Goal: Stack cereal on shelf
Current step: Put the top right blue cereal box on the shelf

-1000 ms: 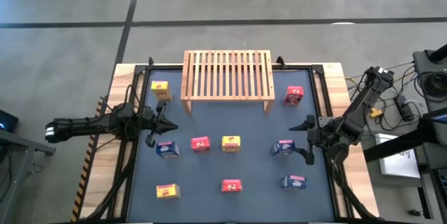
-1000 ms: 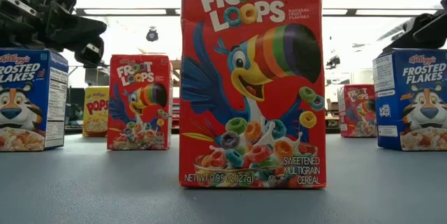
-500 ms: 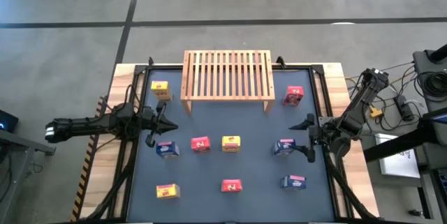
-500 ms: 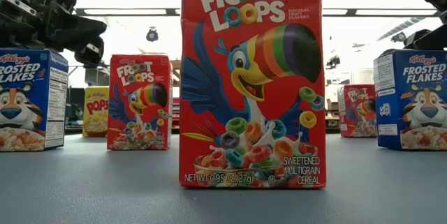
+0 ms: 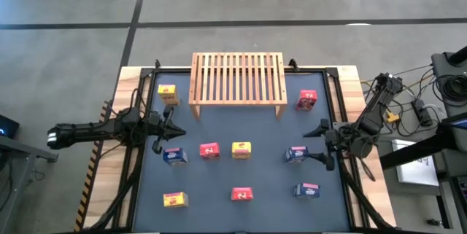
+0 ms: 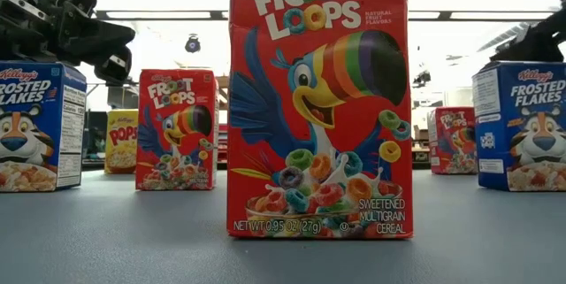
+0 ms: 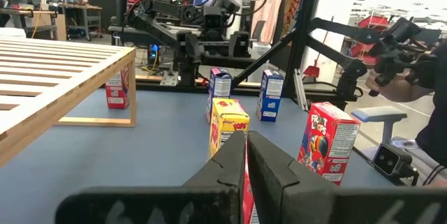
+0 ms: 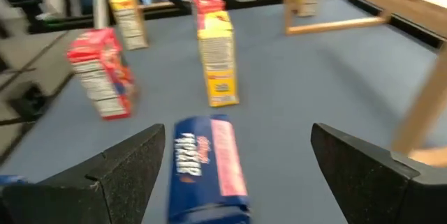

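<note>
Beside a blue cereal box [image 5: 296, 154], the right gripper [image 5: 317, 145] spreads its fingers wide, holding nothing.

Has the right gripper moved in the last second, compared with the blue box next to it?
Yes, slightly. In the high view the right gripper has its fingers wide open and has turned a little beside the blue cereal box, which has stayed in place.

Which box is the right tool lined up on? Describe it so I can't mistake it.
Start at the wooden shelf, then drop to the mat's right side. The right tool sits open beside a blue cereal box. A second blue box stands nearer the front edge; yours is the one closer to the shelf.
</note>
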Controlling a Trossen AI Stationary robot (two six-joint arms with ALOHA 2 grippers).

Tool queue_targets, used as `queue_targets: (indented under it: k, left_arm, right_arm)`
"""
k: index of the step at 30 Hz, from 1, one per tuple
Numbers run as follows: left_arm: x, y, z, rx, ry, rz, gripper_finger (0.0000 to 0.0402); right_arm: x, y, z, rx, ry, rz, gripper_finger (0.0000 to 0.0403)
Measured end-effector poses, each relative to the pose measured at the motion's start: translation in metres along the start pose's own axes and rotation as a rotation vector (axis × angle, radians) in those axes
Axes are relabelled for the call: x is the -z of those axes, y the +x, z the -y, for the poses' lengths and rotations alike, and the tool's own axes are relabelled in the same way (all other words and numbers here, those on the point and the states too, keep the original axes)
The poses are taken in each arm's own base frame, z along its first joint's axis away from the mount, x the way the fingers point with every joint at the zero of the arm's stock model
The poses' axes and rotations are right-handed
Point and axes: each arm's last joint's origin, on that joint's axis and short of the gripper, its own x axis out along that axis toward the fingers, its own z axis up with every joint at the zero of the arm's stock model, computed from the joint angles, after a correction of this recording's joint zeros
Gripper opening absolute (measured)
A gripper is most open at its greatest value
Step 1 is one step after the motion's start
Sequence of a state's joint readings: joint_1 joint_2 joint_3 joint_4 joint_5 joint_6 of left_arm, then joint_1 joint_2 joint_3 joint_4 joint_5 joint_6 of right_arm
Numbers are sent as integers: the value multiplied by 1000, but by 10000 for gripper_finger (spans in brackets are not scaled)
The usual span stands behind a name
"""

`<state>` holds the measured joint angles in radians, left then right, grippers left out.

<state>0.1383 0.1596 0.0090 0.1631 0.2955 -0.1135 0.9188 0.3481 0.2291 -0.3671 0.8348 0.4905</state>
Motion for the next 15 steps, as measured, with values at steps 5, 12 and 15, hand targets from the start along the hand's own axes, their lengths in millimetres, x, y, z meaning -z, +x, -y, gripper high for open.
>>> queue_targets:
  k: [5,12,15]
  left_arm:
    - [0,0,0,0,0,1,0]
    - [0,0,0,0,0,0,0]
    - [0,0,0,1,0,0,0]
  right_arm:
    - [5,3,-4,-79,-6,-21,350]
    - [17,6,-2,-65,2,-41,345]
    - [19,7,-1,-62,-5,-47,341]
